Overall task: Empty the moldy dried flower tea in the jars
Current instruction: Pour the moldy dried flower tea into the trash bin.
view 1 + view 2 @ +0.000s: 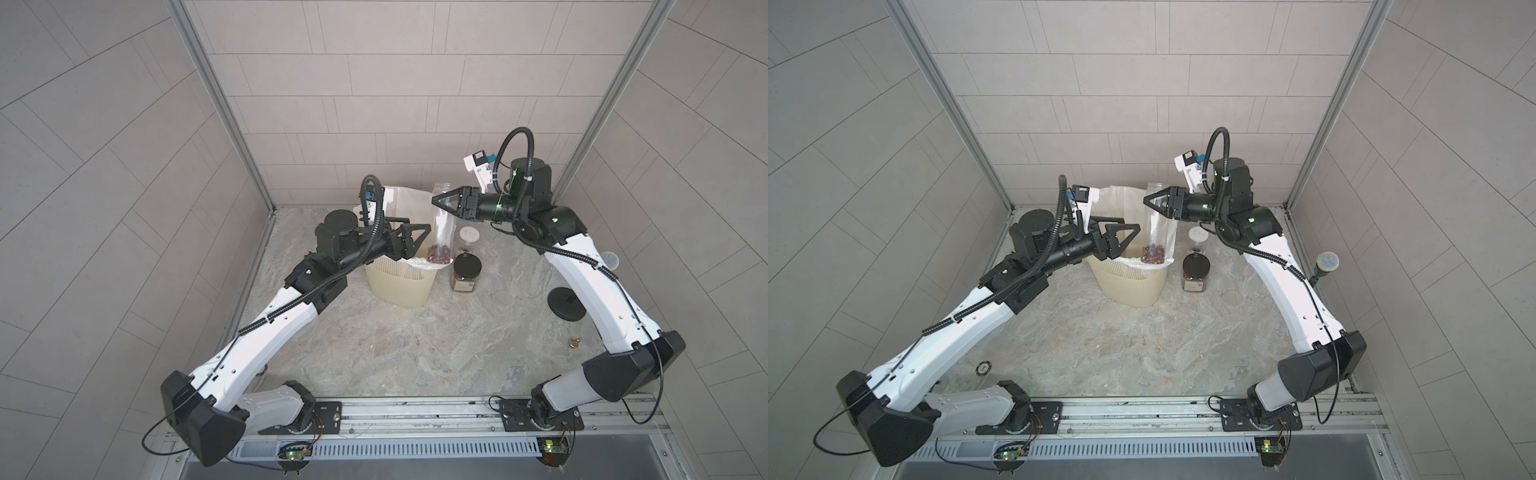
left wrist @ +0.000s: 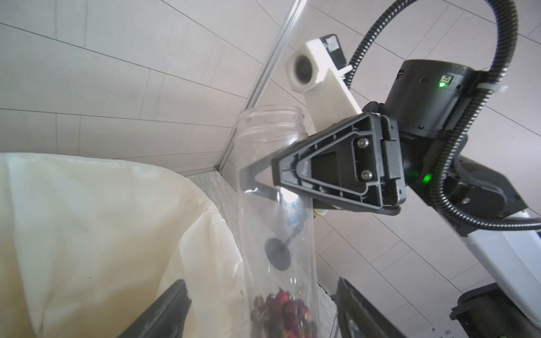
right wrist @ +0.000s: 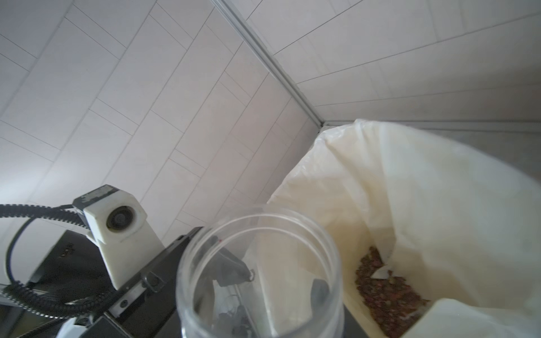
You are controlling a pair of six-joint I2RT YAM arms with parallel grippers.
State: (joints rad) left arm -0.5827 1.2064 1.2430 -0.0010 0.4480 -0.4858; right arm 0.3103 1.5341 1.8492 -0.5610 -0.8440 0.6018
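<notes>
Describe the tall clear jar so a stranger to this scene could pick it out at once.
Find the cream ribbed bin near the back wall. At its side toward the right arm is the tall clear jar, gripped just under its neck by the right gripper. Unlike the shorter white-lidded jar and black-lidded jar beside it, it is slim, lidless, with reddish dried buds at the bottom.

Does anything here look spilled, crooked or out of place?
No spill shows on the table. The right tool holds the tall jar, lidless. Two loose bits stand out: a black disc with a knob, perhaps a lid, lies beside the right arm, and a tiny gold-coloured thing nearer the robot's base is too small to identify.
</notes>
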